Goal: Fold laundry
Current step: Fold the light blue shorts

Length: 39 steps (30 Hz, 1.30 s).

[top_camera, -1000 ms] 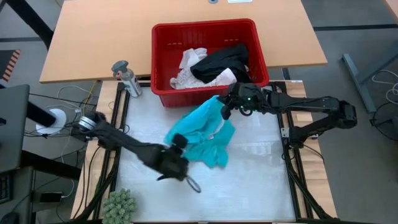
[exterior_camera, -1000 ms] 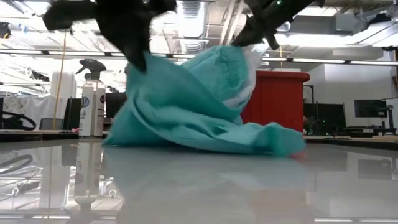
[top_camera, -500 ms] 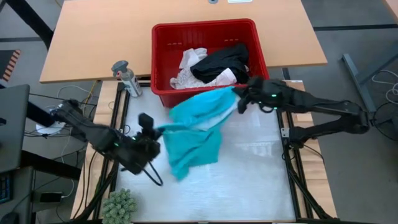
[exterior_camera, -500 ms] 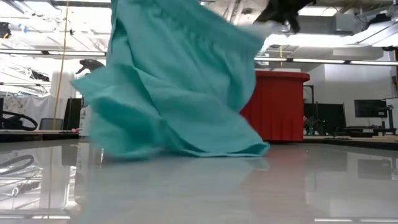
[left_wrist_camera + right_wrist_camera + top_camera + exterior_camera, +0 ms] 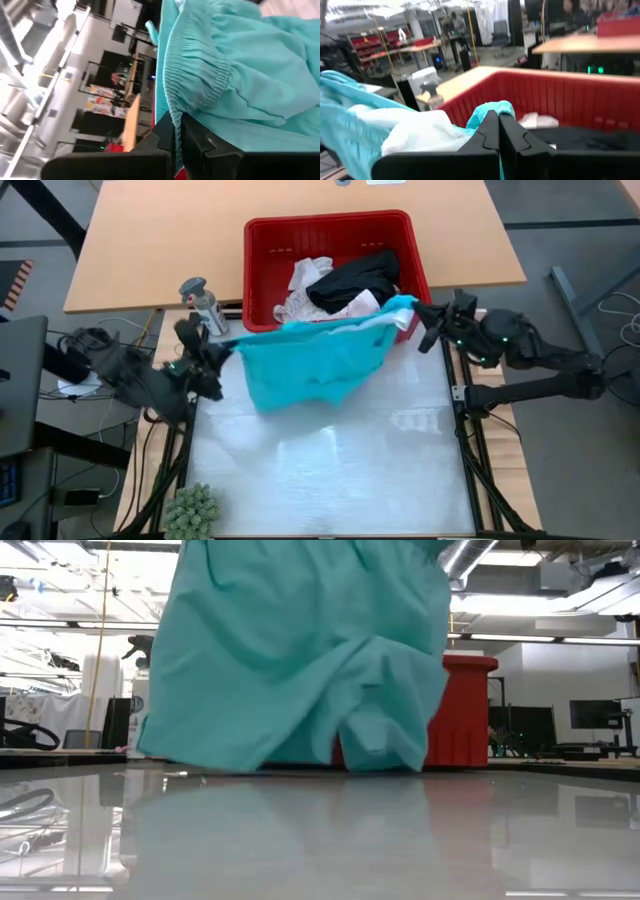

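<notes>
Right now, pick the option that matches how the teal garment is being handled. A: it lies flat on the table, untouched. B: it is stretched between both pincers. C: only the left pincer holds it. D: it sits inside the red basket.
B: the teal garment hangs spread between the left pincer and the right pincer, each shut on an upper edge.

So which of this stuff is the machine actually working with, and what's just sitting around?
Part of the job:
- teal garment, stretched between the left pincer and right pincer, both shut on it
- black garment and white garments, waiting in the red basket

Just lying about:
- spray bottle
- fuzzy green plant
</notes>
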Available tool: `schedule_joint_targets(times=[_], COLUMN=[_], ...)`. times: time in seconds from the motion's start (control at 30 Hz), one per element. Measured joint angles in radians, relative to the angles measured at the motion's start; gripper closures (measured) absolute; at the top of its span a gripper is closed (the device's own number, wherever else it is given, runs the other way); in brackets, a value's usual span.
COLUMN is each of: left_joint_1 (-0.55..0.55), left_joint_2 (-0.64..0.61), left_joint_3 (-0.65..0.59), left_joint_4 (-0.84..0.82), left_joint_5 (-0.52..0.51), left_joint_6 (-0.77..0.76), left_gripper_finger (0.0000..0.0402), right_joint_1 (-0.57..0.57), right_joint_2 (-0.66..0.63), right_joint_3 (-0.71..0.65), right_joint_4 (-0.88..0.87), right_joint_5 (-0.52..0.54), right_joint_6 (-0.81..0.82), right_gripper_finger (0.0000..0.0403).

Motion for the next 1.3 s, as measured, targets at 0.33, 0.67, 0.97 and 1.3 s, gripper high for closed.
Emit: schedule_joint_targets(times=[0.33,0.67,0.97,1.3], left_joint_1=[0.206,0.2,0.085,-0.032], left_joint_2=[-0.116,-0.032,0.168,0.399], left_joint_3=[0.0,-0.064,-0.297,-0.314], left_joint_4=[0.156,-0.217,-0.124,0.002], left_joint_5=[0.241,0.809,1.082,1.156], left_joint_6=[0.175,-0.531,-0.846,-0.872], left_gripper_finger=[0.0401,0.0401,0.0401,0.0401], right_joint_1=[0.015,0.266,0.579,0.805], right_joint_2=[0.004,0.048,0.193,0.424], right_joint_3=[0.0,0.0,0.0,0.0], right_joint_4=[0.044,-0.274,-0.603,-0.637], right_joint_5=[0.009,0.02,0.004,-0.1], right_joint_6=[-0.074,0.191,0.705,1.016], right_gripper_finger=[0.0385,0.0385,0.0385,0.0384])
